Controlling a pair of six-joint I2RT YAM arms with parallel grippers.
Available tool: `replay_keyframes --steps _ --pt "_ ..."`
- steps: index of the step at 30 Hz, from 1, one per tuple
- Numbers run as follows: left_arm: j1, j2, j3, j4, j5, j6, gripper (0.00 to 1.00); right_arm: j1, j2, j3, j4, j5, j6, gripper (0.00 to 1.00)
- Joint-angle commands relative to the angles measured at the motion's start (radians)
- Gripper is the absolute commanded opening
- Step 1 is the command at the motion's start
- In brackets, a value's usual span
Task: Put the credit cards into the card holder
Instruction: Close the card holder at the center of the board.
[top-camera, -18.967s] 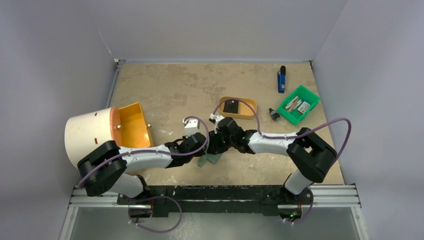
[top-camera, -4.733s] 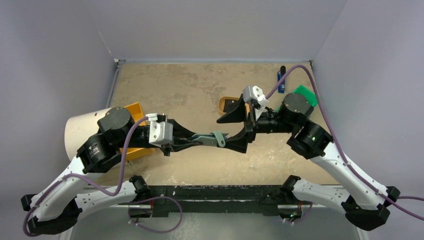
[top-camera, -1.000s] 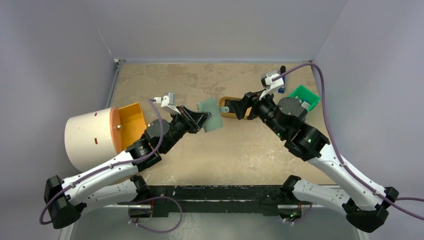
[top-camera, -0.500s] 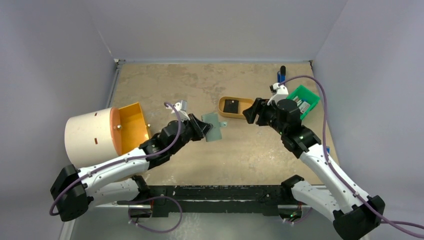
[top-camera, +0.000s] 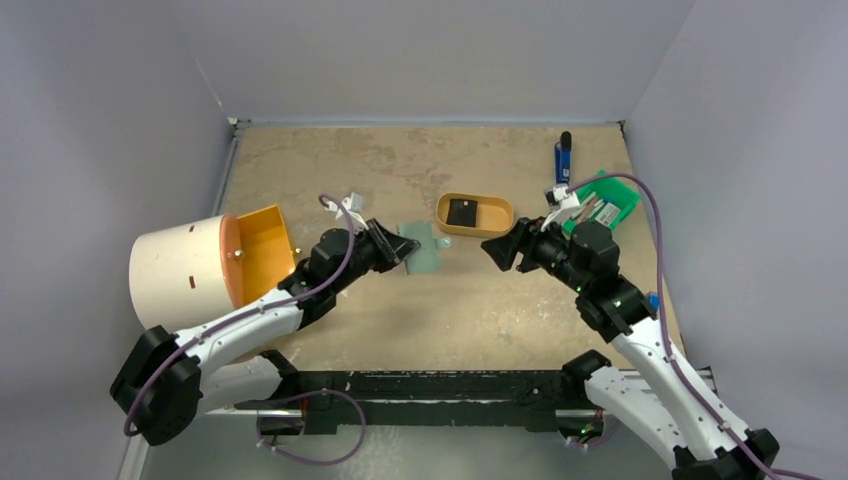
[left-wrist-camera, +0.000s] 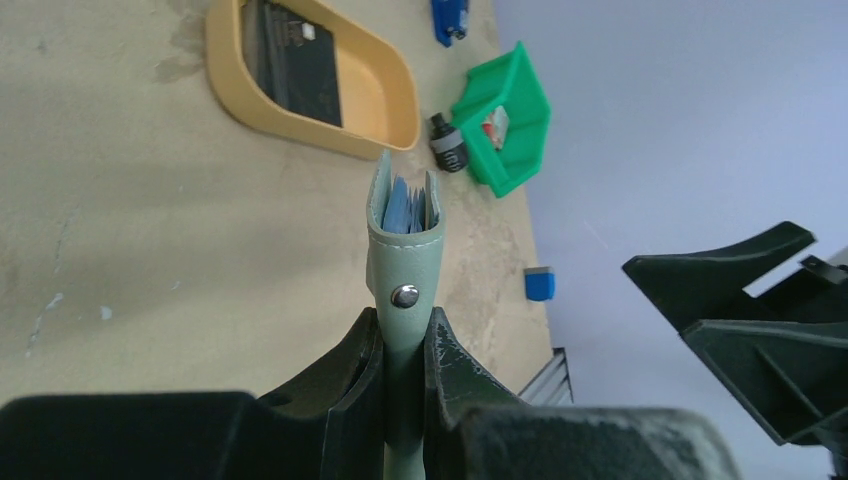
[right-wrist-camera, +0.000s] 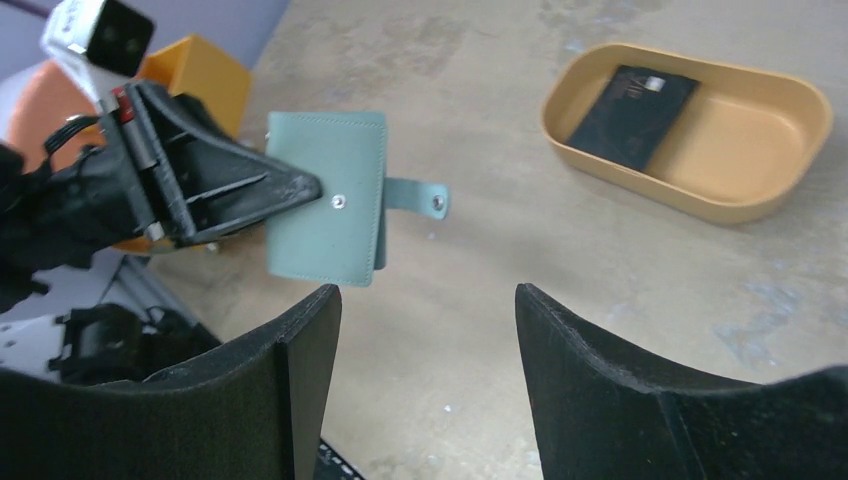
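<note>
beige mottled stone-look table (top-camera: 400, 170). cream cylindrical drum (top-camera: 180, 270) on its side at far left, orange-lined mouth facing centre.

left gripper (top-camera: 395, 248): fingers pinched tight on one edge of the sage-green soft fold-over card holder (right-wrist-camera: 330, 200), near its snap. right gripper (top-camera: 496, 250): jaws spread wide, nothing between them, facing the holder, apart from it.

tan oval plastic tray (top-camera: 500, 212) sits just beyond the right gripper. green plastic bin (top-camera: 625, 200) lies far right.

card holder is between drum and tray, near the tray, with its snap tab sticking out toward the right gripper. blue card edges (left-wrist-camera: 400, 212) show in its open top.

flat black card (right-wrist-camera: 635, 102) lies in the tray.
</note>
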Motion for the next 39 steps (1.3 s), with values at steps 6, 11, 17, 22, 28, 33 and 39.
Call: replay_keyframes --steps 6,11,17,22,28,33,39 --pt "0.044 -0.137 0.0 0.211 0.234 0.036 0.0 0.0 0.027 0.012 0.245 -0.284 0.084 0.62" --pt "0.046 -0.149 0.001 0.269 0.349 0.026 0.0 0.001 0.033 0.027 0.311 -0.335 0.13 0.6" --pt "0.045 -0.174 0.001 0.288 0.388 0.03 0.0 0.001 0.013 0.064 0.211 -0.296 0.069 0.58" --pt "0.047 -0.169 0.001 0.314 0.433 0.028 0.0 0.001 -0.005 0.08 0.16 -0.322 0.044 0.58" --pt "0.049 -0.163 0.0 0.351 0.465 0.022 0.0 0.002 -0.009 0.104 0.16 -0.398 0.039 0.56" --pt "0.051 -0.157 0.007 0.363 0.471 0.02 0.0 0.001 0.012 0.133 0.107 -0.419 0.014 0.54" --pt "0.055 -0.167 0.003 0.348 0.449 0.034 0.0 0.0 0.011 0.135 0.055 -0.361 -0.005 0.48"
